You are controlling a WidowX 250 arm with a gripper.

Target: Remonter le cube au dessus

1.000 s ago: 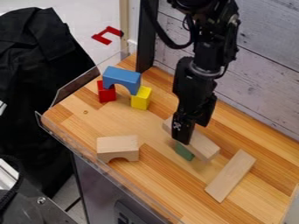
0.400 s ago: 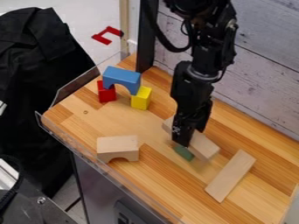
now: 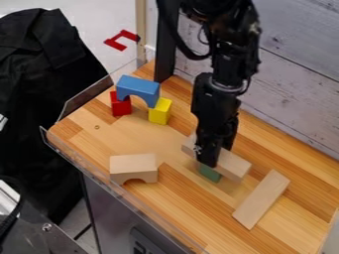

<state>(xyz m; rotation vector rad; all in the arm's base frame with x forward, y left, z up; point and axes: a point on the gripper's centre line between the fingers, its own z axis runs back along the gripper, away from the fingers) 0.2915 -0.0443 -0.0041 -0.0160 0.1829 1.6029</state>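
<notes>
The green block (image 3: 210,172) sits on the desk (image 3: 179,198), partly hidden under a wooden plank (image 3: 232,164) running from ten to four o'clock. The gripper (image 3: 208,161) hangs nearly upright right at both, its arm (image 3: 225,69) dropping from twelve o'clock, tip down; whether the jaws are open or closed, I cannot tell. A wooden arch (image 3: 134,167) lies at nine o'clock, another plank (image 3: 261,199) at four.

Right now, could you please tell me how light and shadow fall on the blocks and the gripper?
In the camera view, the wooden arch block has a pale top and darker front, the green block looks dim below the plank, and the black gripper shows little surface detail.
</notes>
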